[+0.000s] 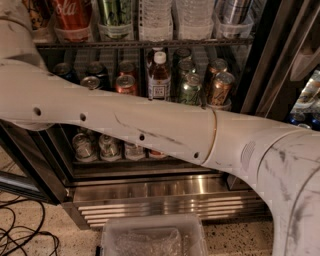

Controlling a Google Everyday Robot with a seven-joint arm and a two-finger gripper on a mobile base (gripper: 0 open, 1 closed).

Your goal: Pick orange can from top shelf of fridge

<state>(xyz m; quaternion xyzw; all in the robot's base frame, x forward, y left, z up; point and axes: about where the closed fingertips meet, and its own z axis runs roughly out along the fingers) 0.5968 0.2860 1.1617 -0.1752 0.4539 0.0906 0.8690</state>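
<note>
The fridge stands open in front of me. Two copper-orange cans stand at the right of a wire rack, the front orange can next to a green can and a brown bottle. Above them runs the top shelf, a rail with clear tubs holding a red bottle, a green can and water bottles. My white arm crosses the view in front of the racks and rises at the top left. The gripper is out of view beyond that edge.
A red can and dark cans stand left of the bottle. Several cans sit on the rack below the arm. A clear plastic tub lies on the floor in front, cables at the left, the door frame at the right.
</note>
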